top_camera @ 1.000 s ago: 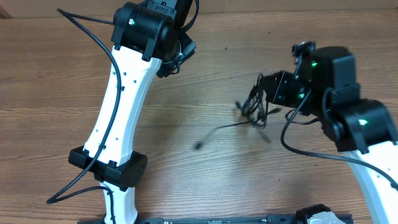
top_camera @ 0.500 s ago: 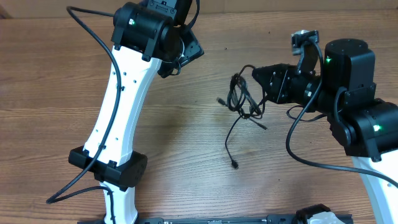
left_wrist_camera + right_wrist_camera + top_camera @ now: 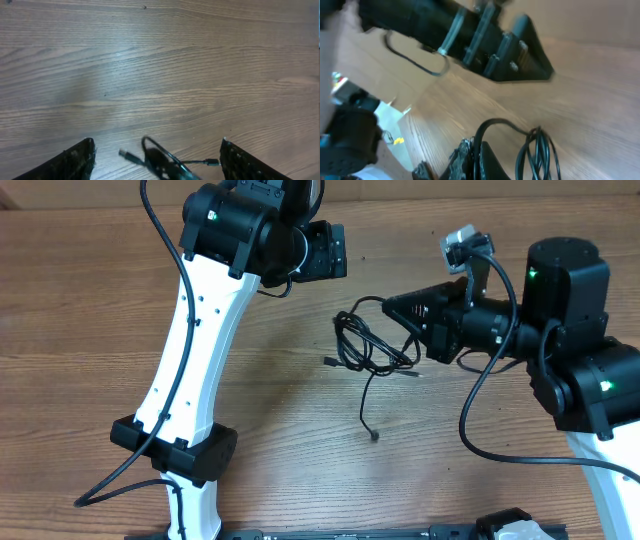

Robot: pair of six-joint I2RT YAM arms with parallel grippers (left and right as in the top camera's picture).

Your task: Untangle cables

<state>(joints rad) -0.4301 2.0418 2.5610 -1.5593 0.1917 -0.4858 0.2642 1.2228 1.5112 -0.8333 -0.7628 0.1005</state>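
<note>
One bunch of cables [image 3: 372, 345] is what I see from overhead, in loose loops over the bare table [image 3: 90, 300]. My right end effector [image 3: 398, 315] comes at the bunch from its right side, its tip against the upper loops. From up here I can't make out the finger gap. A loose strand [image 3: 365, 395] drops from the bunch toward the near edge and ends in a plug [image 3: 375, 437] lying apart from the loops. My left end effector [image 3: 325, 250] sits beyond the bunch on its far-left side, clear of the cables.

In the left wrist view, the left end effector [image 3: 157, 150] is spread wide, one finger at each lower corner. The cables [image 3: 160, 161] show low in the frame between the fingers, touched by neither. A small plug pokes out to either side of the bunch.

In the right wrist view, the right end effector [image 3: 470, 162] looks pressed together on the cables [image 3: 537, 150]. One loop arches straight up out of the fingers and the rest of the bunch hangs just to the right. The left arm [image 3: 470, 30] crosses above the bunch.
</note>
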